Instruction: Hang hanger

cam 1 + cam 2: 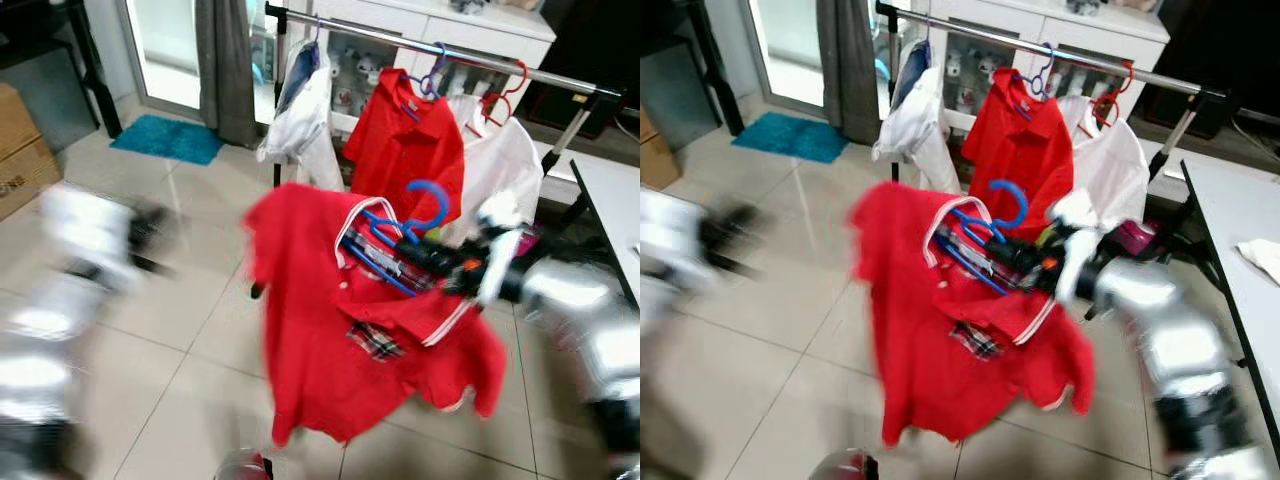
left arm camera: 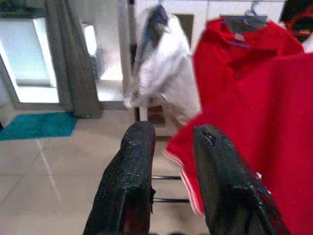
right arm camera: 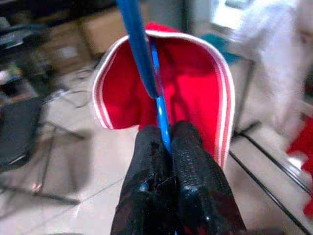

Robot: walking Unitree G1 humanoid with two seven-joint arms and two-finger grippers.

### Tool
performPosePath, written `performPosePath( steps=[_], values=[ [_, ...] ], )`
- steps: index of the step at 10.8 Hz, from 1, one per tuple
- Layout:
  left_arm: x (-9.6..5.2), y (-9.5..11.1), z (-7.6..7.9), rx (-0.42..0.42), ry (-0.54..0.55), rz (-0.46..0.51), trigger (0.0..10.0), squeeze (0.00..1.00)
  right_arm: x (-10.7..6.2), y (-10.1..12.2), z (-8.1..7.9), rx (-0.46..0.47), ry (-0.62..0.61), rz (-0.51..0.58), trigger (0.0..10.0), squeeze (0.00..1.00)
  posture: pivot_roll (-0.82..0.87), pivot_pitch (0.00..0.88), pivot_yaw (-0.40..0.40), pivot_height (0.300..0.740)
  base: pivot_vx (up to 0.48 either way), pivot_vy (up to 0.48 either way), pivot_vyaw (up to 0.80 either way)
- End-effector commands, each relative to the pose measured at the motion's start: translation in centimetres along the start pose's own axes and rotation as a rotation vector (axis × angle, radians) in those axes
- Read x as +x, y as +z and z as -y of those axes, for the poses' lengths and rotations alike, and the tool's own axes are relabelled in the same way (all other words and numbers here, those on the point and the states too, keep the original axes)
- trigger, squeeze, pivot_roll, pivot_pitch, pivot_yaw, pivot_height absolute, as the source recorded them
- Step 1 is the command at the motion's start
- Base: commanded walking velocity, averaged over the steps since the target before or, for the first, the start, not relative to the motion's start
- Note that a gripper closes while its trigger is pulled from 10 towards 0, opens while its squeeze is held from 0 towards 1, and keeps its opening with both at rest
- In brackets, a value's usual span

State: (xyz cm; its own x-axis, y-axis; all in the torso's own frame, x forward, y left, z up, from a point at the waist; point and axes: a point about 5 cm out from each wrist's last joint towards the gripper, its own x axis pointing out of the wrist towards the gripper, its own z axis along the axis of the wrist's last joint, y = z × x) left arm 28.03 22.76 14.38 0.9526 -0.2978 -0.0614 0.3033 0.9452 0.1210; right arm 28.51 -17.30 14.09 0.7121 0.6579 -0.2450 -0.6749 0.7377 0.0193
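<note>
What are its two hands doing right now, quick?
Left gripper: jaws open, holding nothing.
Right gripper: jaws shut on the blue hanger carrying the red shirt.

Daylight comes in through the glass door (image 1: 165,45) at the back and puts a soft sheen on the floor tiles (image 1: 190,300). Pretty bright room overall. Both head views are smeared with motion blur (the left arm (image 1: 85,250) is basically a white ghost). The wrist views are sharper on the black fingers (image 2: 129,186), with soft backgrounds.
</note>
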Motion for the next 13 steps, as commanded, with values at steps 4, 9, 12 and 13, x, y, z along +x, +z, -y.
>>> performPosePath(
  steps=[4,9,12,13],
  values=[
    [0.9,-0.6,6.9,-0.025,-0.031,-0.001,10.0,0.0,-1.3,-5.1,0.2,0.205,-0.56,-0.065,10.0,0.0,0.07,0.0,-0.033,0.74,0.0,0.0,0.0],
    [1.2,-1.7,8.0,0.015,0.06,-0.018,10.0,0.0,0.1,-4.8,-1.5,0.171,-0.633,-0.019,10.0,0.0,0.07,0.0,-0.035,0.74,0.114,0.0,0.16],
    [0.5,-2.0,8.2,0.004,0.071,-0.019,10.0,0.0,0.1,-4.3,-0.7,0.241,-0.723,0.027,10.0,0.0,0.1,0.0,-0.047,0.74,0.322,0.0,0.53],
    [0.3,-1.9,8.4,-0.005,0.068,-0.02,10.0,0.0,0.0,-4.4,-0.6,0.251,-0.738,0.032,10.0,0.0,0.1,0.0,-0.045,0.74,0.33,0.0,0.0]
  ],
)
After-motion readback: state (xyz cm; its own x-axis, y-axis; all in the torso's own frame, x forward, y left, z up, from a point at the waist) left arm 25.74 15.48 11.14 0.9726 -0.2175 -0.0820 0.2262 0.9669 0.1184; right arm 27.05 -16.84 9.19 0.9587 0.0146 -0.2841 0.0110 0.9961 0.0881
